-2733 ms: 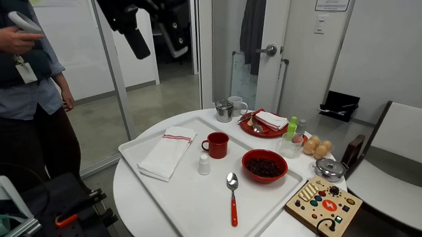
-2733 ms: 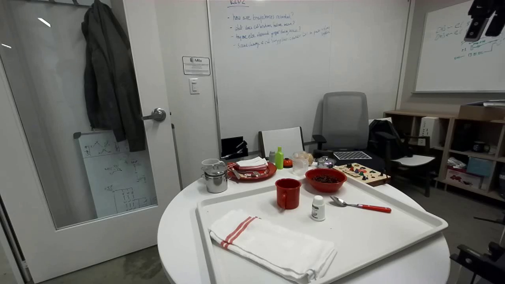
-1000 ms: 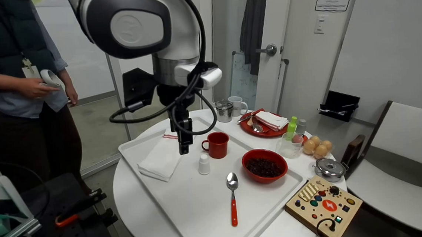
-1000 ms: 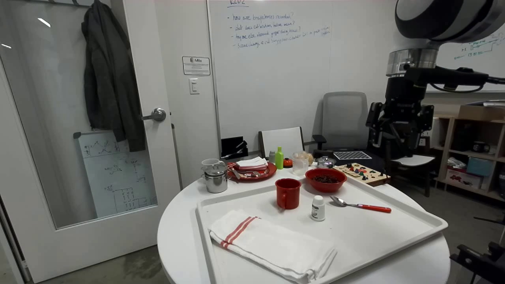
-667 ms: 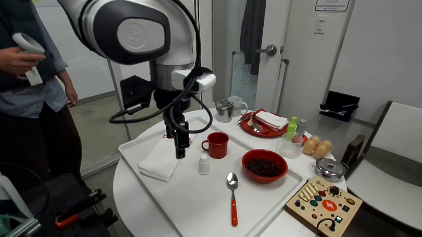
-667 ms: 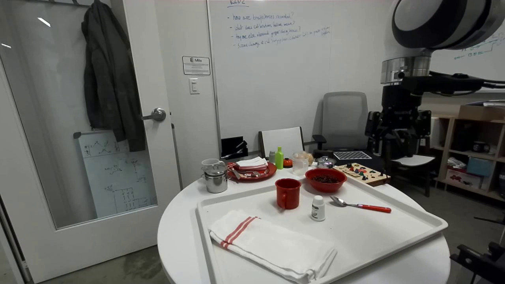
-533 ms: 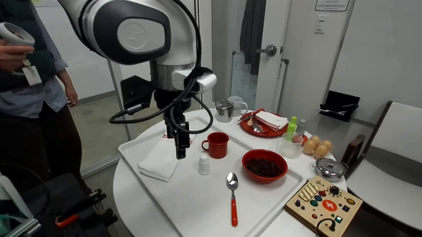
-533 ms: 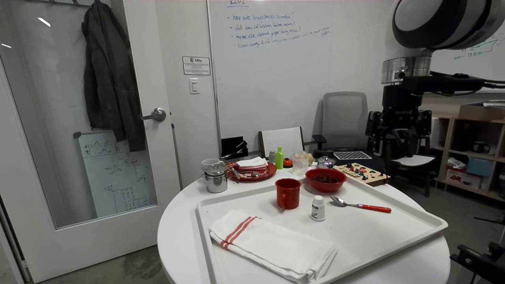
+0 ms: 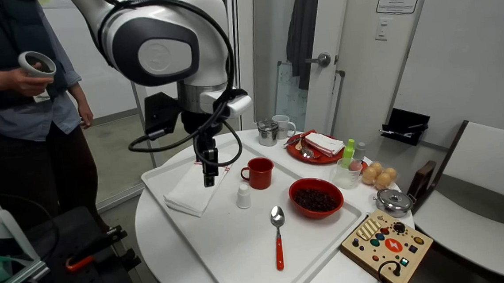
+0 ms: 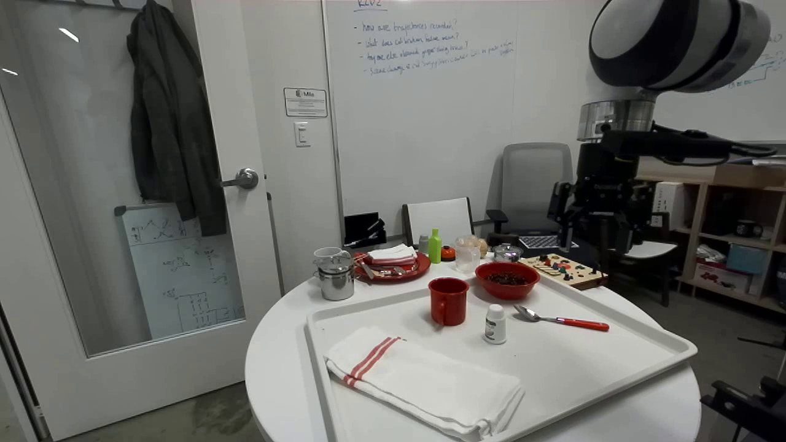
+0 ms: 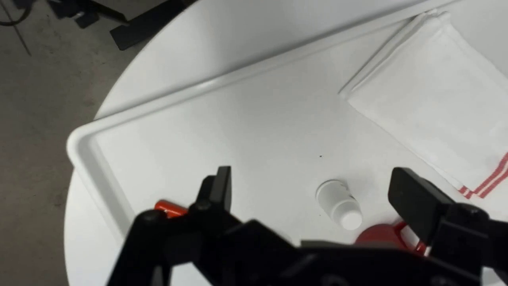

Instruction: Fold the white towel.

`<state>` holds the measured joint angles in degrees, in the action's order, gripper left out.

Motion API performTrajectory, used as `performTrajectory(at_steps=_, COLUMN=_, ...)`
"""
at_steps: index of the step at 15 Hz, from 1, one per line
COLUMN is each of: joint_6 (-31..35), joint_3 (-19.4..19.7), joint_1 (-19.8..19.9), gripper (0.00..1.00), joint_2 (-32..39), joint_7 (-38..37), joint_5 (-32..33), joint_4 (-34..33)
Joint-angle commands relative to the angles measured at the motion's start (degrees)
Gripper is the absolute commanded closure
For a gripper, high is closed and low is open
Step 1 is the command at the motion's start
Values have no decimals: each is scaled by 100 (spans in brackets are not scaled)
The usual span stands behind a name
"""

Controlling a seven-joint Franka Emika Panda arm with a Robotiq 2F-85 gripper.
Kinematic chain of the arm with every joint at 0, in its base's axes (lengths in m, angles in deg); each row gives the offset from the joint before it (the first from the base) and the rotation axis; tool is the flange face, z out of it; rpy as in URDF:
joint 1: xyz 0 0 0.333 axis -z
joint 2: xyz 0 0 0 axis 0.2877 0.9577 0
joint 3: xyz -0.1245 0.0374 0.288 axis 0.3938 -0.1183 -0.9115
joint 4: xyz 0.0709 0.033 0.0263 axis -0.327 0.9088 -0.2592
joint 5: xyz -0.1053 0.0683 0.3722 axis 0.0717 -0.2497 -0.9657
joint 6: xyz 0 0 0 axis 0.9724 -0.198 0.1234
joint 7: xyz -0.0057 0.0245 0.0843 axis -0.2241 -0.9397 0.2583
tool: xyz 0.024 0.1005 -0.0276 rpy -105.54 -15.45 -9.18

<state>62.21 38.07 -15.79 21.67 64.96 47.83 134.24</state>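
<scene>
Currently the gripper (image 11: pixel 311 174) has its jaws spread wide, holding nothing, low in the wrist view. Framed between them is a white shaker (image 11: pixel 339 204). A spoon (image 11: pixel 170 208) shows its red handle end at lower left, and a red mug (image 11: pixel 377 235) is partly hidden at lower right. Farther out, at upper right, the white towel (image 11: pixel 432 99) lies folded flat on the tray (image 11: pixel 254 131), its red stripes near the frame's right edge.
</scene>
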Motion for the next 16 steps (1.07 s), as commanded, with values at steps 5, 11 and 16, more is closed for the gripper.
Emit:
performTrajectory(at_steps=5, joint_6=990, joint_3=-519, joint_1=-572, gripper=0, joint_2=1669, joint_7=-327, joint_5=-1320, joint_4=-909)
performTrajectory(at_steps=11, joint_6=1214, joint_3=-718, joint_1=-654, gripper=0, joint_2=2763, joint_7=-924, joint_5=-1668, joint_4=-1461)
performTrajectory(at_steps=16, joint_6=1281, joint_3=-1170, joint_1=-401, gripper=0, joint_2=3407, joint_7=-783, joint_5=-2430, joint_4=-1812)
